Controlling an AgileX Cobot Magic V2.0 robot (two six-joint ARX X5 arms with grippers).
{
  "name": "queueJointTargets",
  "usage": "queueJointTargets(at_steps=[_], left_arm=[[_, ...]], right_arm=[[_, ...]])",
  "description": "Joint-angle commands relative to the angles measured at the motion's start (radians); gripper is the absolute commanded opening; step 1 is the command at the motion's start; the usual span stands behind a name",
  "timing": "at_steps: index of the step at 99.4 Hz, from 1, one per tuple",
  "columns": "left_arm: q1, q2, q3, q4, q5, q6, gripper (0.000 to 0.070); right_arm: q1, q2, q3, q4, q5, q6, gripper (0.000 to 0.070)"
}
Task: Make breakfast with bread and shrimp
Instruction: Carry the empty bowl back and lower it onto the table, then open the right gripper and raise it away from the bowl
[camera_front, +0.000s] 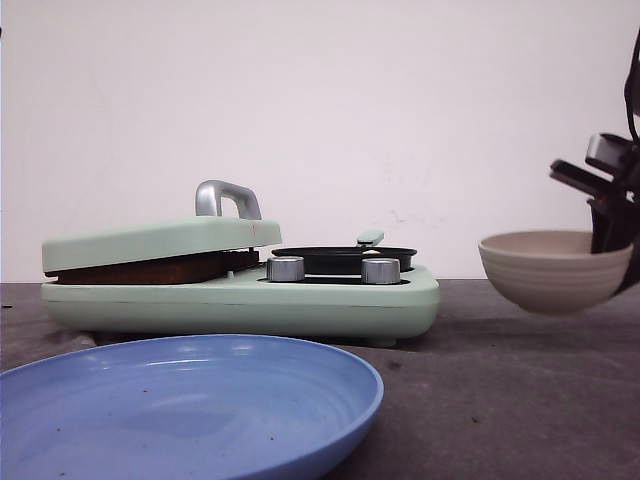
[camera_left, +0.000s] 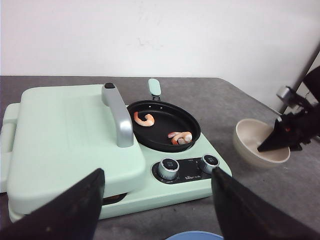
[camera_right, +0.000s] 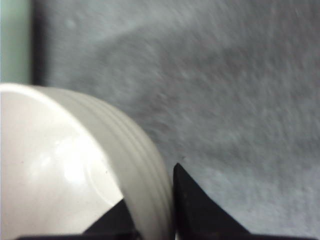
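Observation:
Two pink shrimp (camera_left: 145, 119) (camera_left: 180, 137) lie in the black pan (camera_left: 165, 125) of the mint-green breakfast maker (camera_front: 240, 300). Its lid (camera_front: 150, 240) is down, and a brown bread crust (camera_front: 140, 270) shows in the gap beneath it. To the right of the maker, my right gripper (camera_right: 150, 210) is shut on the rim of an empty beige bowl (camera_front: 550, 268), one finger inside and one outside. The bowl appears lifted off the table. My left gripper (camera_left: 157, 200) hangs open in front of the maker's knobs (camera_left: 169, 167), holding nothing.
A large blue plate (camera_front: 190, 400) sits in front of the maker, near the table's front edge. The silver lid handle (camera_left: 120, 115) stands up beside the pan. The dark grey table (camera_front: 520, 400) ends at a white wall behind.

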Motion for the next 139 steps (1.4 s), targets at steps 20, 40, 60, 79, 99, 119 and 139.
queueJointTargets(at_steps=[20,40,60,79,99,119,139], left_arm=[[-0.004,0.000,0.004,0.009,0.004,-0.002,0.0350],[-0.004,0.000,0.004,0.008,0.004,-0.002,0.0350],[-0.004,0.000,0.004,0.008,0.004,-0.002,0.0350],[-0.004,0.000,0.004,0.008,0.004,-0.002,0.0350],[-0.004,0.000,0.004,0.008,0.004,-0.002,0.0350],[-0.004,0.000,0.004,0.008,0.004,-0.002,0.0350],[-0.004,0.000,0.004,0.007,0.004,-0.001,0.0351]], right_arm=[[-0.009,0.018,-0.018,0.021,0.038,0.003,0.0000],[-0.012,0.018,-0.018,0.021,0.058,0.003,0.0000],[-0.013,0.018,-0.018,0.021,0.058,0.004,0.0000],[-0.013,0.018,-0.018,0.018,0.060,0.000,0.0000],[-0.013,0.018,-0.018,0.021,0.063,-0.006,0.0010],[-0.013,0.018,-0.018,0.020,0.073,-0.027,0.0122],[-0.013,0.018,-0.018,0.010,0.086,-0.050,0.0280]])
